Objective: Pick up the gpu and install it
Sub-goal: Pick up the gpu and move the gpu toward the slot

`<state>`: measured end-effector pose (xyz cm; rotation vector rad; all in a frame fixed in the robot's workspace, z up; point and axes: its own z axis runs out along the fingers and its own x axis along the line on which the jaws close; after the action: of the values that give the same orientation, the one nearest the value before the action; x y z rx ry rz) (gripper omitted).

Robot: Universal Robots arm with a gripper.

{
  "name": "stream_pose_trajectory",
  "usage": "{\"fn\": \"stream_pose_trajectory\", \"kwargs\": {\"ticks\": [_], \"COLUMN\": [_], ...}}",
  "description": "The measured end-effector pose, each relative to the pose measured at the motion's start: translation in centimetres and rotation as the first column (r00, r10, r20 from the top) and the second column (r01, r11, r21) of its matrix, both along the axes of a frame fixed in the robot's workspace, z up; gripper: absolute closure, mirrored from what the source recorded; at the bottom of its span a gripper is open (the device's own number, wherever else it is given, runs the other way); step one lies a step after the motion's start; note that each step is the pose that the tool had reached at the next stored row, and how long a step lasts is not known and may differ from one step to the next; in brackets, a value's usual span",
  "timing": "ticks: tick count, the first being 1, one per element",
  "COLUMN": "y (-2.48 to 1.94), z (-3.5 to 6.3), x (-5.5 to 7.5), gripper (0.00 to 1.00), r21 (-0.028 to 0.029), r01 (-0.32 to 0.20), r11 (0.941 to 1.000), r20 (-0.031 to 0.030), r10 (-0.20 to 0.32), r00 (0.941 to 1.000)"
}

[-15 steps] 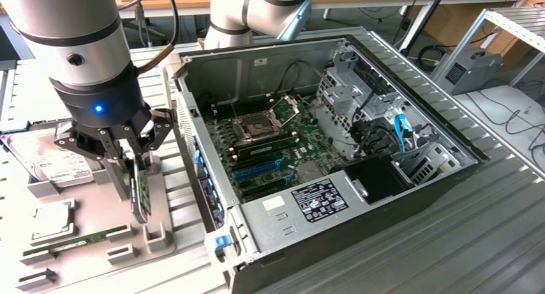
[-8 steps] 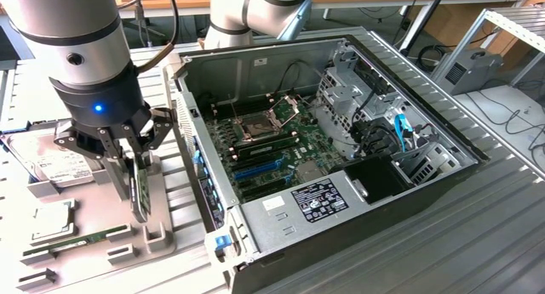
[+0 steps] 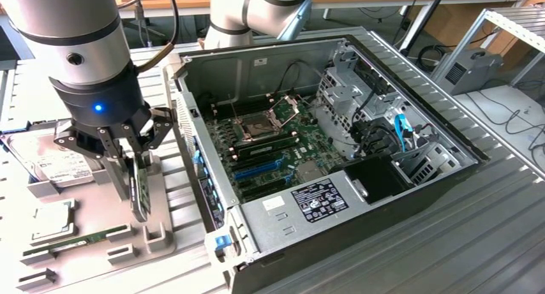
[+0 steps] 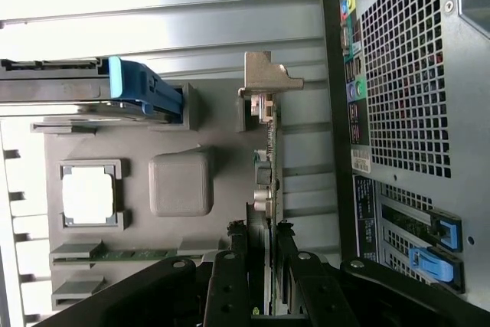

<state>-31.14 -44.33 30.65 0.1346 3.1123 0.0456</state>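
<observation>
At the exterior view's far left, the hard drive (image 3: 50, 165) is half lost to me: the frame cuts its outer edge and my own arm (image 3: 76, 45) covers the corner nearest the card. It lies on the grey tray (image 3: 163, 238), and nearer the camera the tray carries a processor chip (image 3: 53, 221) in its square recess and a slim green memory stick (image 3: 75, 242) in a groove. The tray's near-left corner runs out of the picture.

Just to the right of these, the gpu (image 3: 140, 195) hangs on edge from my gripper above the tray. From the exterior view it shows as a thin dark blade and its face is hard to read. My gripper (image 3: 136, 159) sits directly over it. In the wrist view I see the card (image 4: 269, 181) edge-on, with its silvery bracket (image 4: 268, 78) at the far end, and its near end vanishes between my fingers (image 4: 239, 266). My fingers are partly closed, one on each side of the card, pinching it across its thickness near the upper edge. Its lower edge hangs clear of the tray slot.

Further right, the computer case (image 3: 255, 71) lies open beside the tray, with the motherboard (image 3: 285, 144) and its blue slots (image 3: 255, 169) exposed. Cables and drive cages hide the board's right side.
</observation>
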Motion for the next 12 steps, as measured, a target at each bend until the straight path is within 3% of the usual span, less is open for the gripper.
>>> {"fn": "stream_pose_trajectory", "kwargs": {"ticks": [12], "y": [0.0], "z": [0.02], "x": [0.0], "gripper": [0.74], "r21": [0.0053], "r01": [0.0], "r11": [1.0], "r20": [0.0], "r10": [0.0], "r00": [1.0]}}
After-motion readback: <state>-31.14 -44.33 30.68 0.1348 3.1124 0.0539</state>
